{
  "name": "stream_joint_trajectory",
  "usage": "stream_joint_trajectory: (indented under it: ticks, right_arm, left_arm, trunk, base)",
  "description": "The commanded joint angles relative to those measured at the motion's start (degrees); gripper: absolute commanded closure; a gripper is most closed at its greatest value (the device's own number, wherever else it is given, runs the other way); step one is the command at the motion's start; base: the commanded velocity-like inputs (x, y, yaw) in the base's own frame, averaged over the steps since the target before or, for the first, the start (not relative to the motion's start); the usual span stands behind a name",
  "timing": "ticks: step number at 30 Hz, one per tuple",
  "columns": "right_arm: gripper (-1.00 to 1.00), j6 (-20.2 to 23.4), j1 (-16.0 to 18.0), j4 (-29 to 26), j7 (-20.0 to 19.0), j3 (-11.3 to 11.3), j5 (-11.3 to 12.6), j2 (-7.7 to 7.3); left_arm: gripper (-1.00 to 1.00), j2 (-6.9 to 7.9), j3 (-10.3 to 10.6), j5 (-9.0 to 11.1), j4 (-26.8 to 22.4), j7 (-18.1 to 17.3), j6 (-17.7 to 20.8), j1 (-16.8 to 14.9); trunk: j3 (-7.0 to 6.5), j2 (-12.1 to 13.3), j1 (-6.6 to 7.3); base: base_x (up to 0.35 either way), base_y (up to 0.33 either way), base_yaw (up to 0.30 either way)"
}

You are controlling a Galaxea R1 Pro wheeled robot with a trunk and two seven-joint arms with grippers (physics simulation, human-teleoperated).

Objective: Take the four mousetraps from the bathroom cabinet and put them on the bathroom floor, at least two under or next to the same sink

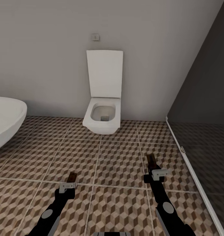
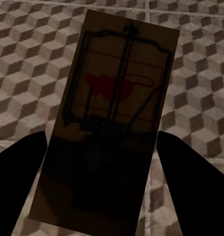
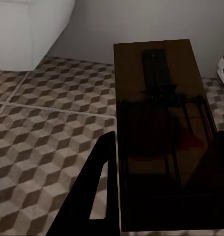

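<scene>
The toilet (image 1: 103,113) stands against the back wall (image 1: 43,49), centre, over the floor (image 1: 118,164); the bathtub (image 1: 5,123) lies to its left and a glass screen (image 1: 203,131) runs along the right. Nearer the camera, both arms reach forward above the floor, the left gripper (image 1: 70,183) left of centre and the right gripper (image 1: 153,170) right of centre and further forward. Each holds a mousetrap between its fingers, one in the left (image 2: 114,118) and one in the right (image 3: 161,132), both clear of the floor.

Cube-patterned bathroom floor (image 1: 118,164), white bathtub (image 1: 5,121) at its left edge
</scene>
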State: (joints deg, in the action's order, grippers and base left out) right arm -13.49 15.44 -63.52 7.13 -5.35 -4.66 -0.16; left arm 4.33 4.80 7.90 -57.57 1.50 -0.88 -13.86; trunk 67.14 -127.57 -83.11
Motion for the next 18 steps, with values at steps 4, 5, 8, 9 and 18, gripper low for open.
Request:
stream_joint_trajectory:
  ticks: [4, 5, 8, 9, 18]
  right_arm:
    - [1.0, -0.04, 0.03, 0.16, 0.43, -0.1, -0.43, -0.02]
    - [1.0, -0.04, 0.03, 0.18, 0.43, -0.1, -0.43, -0.02]
    - [1.0, -0.04, 0.03, 0.22, 0.43, -0.1, -0.43, -0.02]
    - [1.0, -0.04, 0.03, 0.23, 0.43, -0.1, -0.43, -0.02]
    - [1.0, -0.04, 0.03, 0.24, 0.43, -0.1, -0.43, -0.02]
  left_arm:
    - [1.0, 0.07, 0.21, 0.59, 0.0, 0.17, -0.09, -0.02]
    - [1.0, 0.07, 0.21, 0.58, 0.0, 0.17, -0.09, -0.02]
    - [1.0, 0.07, 0.21, 0.61, 0.0, 0.17, -0.09, -0.02]
    - [1.0, 0.07, 0.21, 0.62, 0.0, 0.17, -0.09, -0.02]
    - [1.0, 0.07, 0.21, 0.58, 0.0, 0.17, -0.09, -0.02]
  trunk:
    - [0.76, -1.63, -0.87]
    - [0.94, -2.03, -1.09]
    - [1.48, -3.24, -1.75]
    - [1.66, -3.64, -1.97]
    - [3.27, -7.25, -3.95]
  base:
    - [0.0, 0.0, 0.0]
    - [0.0, 0.0, 0.0]
    - [0.0, 0.0, 0.0]
    - [0.0, 0.0, 0.0]
    - [0.0, 0.0, 0.0]
